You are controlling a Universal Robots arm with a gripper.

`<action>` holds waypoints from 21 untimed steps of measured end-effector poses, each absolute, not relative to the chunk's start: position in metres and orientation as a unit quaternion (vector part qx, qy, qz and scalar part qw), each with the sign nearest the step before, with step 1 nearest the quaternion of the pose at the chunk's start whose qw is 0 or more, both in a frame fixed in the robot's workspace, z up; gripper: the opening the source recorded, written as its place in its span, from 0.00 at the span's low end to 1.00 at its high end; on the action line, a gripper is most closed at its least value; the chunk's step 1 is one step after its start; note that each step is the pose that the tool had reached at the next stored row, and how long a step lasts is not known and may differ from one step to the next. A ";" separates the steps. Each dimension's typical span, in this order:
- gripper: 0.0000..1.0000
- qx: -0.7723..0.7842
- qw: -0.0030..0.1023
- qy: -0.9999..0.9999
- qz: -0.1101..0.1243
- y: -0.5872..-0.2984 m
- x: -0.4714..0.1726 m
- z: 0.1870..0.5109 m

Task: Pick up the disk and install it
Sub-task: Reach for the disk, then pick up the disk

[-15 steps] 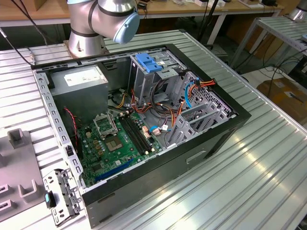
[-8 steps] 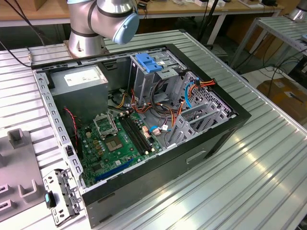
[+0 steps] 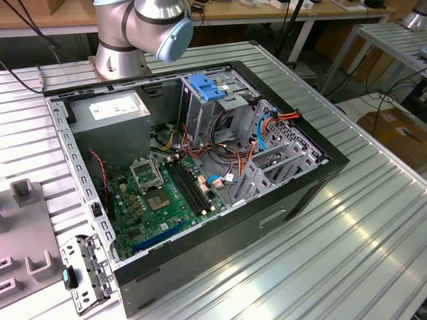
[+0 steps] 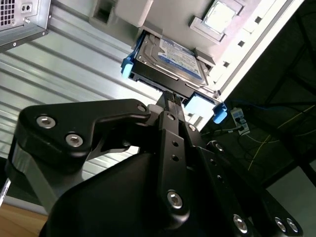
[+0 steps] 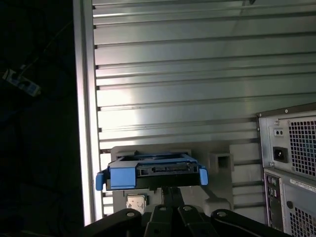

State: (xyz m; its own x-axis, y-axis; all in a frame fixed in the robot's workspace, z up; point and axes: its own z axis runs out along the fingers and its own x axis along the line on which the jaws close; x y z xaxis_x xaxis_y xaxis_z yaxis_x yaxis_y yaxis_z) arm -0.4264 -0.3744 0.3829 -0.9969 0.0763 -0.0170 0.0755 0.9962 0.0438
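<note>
Count stood at one disk [image 4: 170,57] [image 5: 153,170], one open case [image 3: 287,207] and one arm [image 3: 143,27]. In both wrist views the disk stood upright, label sideways, in a grey holder [image 4: 133,10] on the ribbed metal tabletop [image 3: 360,253], near the case's back panel [image 5: 291,168]. Two blue rails [image 4: 127,65] flanked it. Its connector edge faced the pincer [image 4: 168,98], with the long axis running down towards the tabletop. Pincer sat at that edge; it was shut; whether pinching anything, I could not tell. Case sat mid-frame in the exterior view, arm at upper left, benches [image 3: 40,17] and cables [image 3: 293,27] behind.
</note>
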 end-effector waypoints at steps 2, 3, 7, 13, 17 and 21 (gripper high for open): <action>0.11 0.038 0.009 0.999 0.022 -0.374 -0.432 0.383; 0.11 0.038 0.009 0.999 0.022 -0.374 -0.435 0.383; 0.11 0.038 0.009 0.999 0.022 -0.372 -0.463 0.383; 0.11 0.038 0.009 0.999 0.022 -0.372 -0.463 0.383; 0.11 0.038 0.009 0.999 0.022 -0.372 -0.463 0.383; 0.11 0.038 0.009 0.999 0.022 -0.372 -0.463 0.383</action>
